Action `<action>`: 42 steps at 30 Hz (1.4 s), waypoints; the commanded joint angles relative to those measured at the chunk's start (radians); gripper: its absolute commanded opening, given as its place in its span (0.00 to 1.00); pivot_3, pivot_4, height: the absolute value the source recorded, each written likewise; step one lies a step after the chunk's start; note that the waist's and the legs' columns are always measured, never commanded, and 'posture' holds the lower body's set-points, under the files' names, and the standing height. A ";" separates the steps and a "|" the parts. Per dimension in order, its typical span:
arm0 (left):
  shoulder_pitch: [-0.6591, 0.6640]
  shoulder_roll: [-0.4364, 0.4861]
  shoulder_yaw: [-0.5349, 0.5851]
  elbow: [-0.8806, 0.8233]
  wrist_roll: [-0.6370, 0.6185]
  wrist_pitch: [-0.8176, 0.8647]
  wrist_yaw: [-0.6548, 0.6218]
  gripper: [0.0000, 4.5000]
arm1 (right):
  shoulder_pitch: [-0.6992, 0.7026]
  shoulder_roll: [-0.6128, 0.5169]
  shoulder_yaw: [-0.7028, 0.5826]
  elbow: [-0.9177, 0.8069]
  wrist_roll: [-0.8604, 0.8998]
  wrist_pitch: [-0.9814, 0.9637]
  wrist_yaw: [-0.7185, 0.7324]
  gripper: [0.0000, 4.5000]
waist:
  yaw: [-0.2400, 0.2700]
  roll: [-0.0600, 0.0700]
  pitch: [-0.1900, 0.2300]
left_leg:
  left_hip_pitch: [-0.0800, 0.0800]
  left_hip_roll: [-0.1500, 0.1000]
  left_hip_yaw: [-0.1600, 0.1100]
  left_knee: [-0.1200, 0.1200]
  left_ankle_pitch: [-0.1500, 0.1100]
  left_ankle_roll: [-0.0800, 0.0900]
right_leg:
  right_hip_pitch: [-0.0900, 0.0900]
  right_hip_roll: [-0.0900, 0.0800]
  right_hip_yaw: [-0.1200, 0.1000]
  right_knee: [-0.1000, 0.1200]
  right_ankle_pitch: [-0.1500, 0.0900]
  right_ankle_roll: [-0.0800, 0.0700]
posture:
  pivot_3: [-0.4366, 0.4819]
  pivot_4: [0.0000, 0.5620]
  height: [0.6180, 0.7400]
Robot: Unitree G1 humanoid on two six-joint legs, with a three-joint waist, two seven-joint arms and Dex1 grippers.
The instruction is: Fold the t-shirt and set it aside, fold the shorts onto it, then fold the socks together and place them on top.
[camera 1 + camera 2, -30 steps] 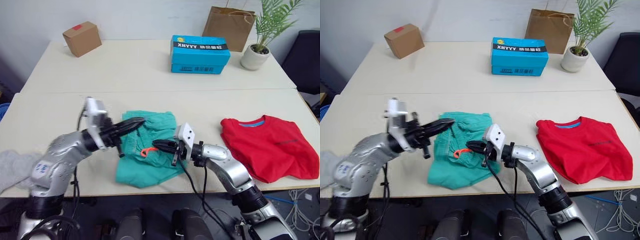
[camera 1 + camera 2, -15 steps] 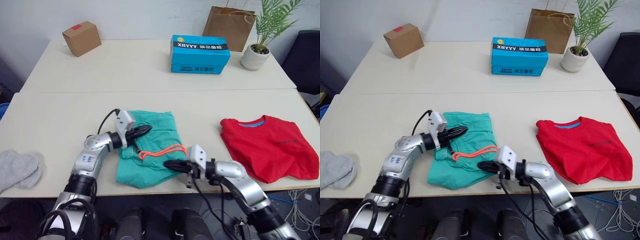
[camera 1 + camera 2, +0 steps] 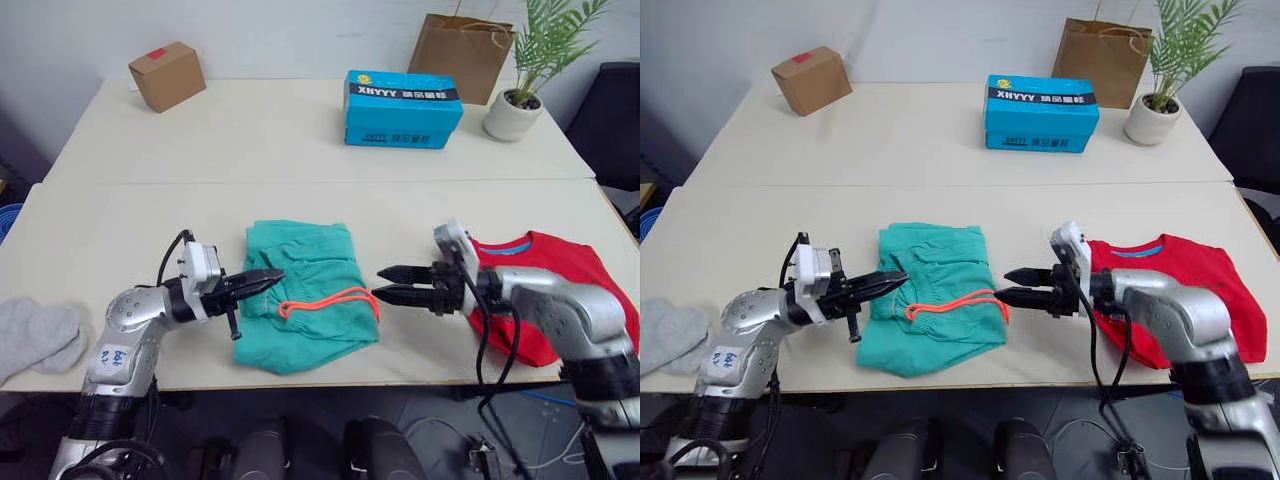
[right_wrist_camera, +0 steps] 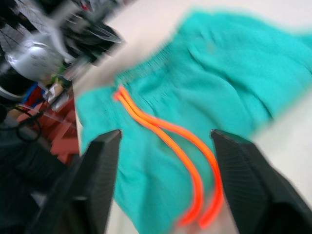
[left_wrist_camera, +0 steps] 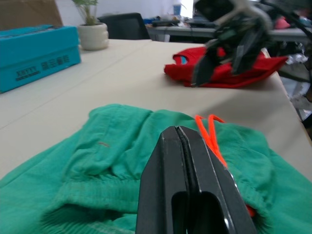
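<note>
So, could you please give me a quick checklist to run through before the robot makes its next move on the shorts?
1. Shorts lying free on the table: ok.
2. Left gripper open for a grasp: not ok, shut at the shorts' edge.
3. Right gripper open: ok, empty beside the shorts.
4. Drawstring tucked away: not ok, lying loose on top.
5. T-shirt folded and set aside: ok.
6. Socks within view: ok.
</note>
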 commanded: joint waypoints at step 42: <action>0.035 -0.054 -0.012 -0.258 -0.237 0.264 0.093 0.00 | -0.098 -0.691 -0.145 0.004 0.029 0.323 0.547 0.01 | 0.002 0.009 0.005 | -0.003 -0.001 0.003 0.000 -0.001 0.002 | -0.001 0.001 0.001 -0.005 0.001 0.001 | 0.48 0.27 1.00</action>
